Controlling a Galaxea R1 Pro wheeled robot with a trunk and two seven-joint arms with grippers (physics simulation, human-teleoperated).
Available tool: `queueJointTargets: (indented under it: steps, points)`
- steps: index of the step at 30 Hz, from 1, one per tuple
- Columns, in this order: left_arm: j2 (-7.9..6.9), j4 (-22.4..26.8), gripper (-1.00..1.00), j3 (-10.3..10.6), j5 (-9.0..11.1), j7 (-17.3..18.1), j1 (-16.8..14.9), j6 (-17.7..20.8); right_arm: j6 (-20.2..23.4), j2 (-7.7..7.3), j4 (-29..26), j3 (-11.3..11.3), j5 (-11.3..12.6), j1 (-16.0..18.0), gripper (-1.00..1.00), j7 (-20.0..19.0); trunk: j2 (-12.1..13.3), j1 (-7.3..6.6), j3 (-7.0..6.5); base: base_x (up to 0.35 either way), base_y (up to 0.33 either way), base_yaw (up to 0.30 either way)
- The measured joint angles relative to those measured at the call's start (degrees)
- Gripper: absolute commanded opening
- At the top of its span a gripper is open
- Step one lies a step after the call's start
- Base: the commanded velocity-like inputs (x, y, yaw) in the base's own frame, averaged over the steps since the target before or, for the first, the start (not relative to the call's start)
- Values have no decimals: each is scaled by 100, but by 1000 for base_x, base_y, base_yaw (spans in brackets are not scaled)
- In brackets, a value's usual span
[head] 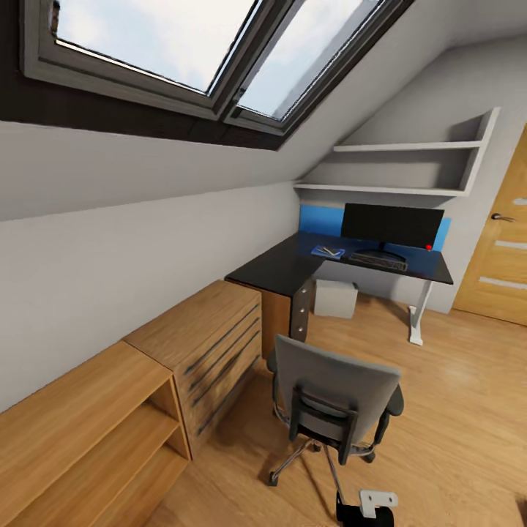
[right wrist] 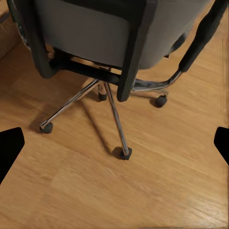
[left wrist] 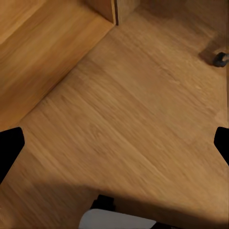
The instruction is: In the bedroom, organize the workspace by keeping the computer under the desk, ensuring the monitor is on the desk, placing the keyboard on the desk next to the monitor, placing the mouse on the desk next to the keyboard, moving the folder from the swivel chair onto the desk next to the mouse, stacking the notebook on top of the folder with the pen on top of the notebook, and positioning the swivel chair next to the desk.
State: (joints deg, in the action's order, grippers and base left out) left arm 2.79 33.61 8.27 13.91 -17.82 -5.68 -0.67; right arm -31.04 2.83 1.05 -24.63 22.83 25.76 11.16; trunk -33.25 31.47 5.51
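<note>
The black L-shaped desk (head: 282, 267) stands in the far corner. On it the monitor (head: 391, 225) is upright, with the keyboard (head: 377, 259) in front of its stand. Left of the keyboard lies a flat blue shape, apparently the folder (head: 322, 249), with small dark and pale marks on it, too small to name as the notebook or pen. I cannot make out the mouse. The computer (head: 336, 298) sits under the desk. The swivel chair (head: 333, 399) stands mid-floor with its back to me, its chrome base (right wrist: 109, 102) just beyond my open right gripper (right wrist: 114, 143). My left gripper (left wrist: 114, 148) hangs open over bare floor.
A wooden dresser (head: 212, 337) and a low wooden shelf unit (head: 88, 432) line the left wall. A door (head: 505, 249) is at the right, with wall shelves (head: 410, 168) and a blue panel (head: 316, 218) above the desk. Open wooden floor (head: 461, 395) lies right of the chair.
</note>
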Motion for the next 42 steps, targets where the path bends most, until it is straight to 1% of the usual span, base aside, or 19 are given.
queueJointTargets:
  steps: [9, 24, 42]
  points:
    - [1, 0, 100, 1, 0, 0, 0, 3, 0, 18, 3, 6, -6, 0, 100, 0, 0, 0, 0, 71, 261, -281]
    - [-2, -32, 100, -4, 7, 0, 0, -2, 0, 20, 6, 7, -8, 0, 100, 1, 0, 0, 0, 7, 49, -281]
    - [-1, -35, 100, -8, 8, 0, 0, -4, 0, 20, 4, 7, -7, 1, 100, 0, 0, 0, 0, 0, 290, -281]
